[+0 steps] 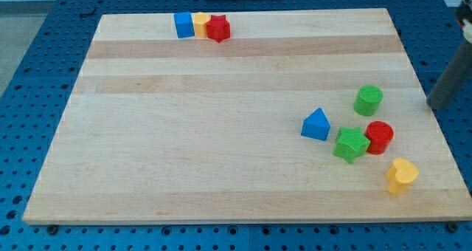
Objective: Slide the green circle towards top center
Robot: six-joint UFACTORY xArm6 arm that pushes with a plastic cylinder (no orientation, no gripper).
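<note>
The green circle stands on the wooden board at the view's right, above a red circle. My rod comes in from the view's right edge and my tip is off the board's right edge, to the right of the green circle and apart from it. A green star and a blue triangle lie below and left of the green circle.
A yellow heart lies near the board's lower right. At the view's top, left of centre, a blue square, a yellow block and a red star sit in a row, touching.
</note>
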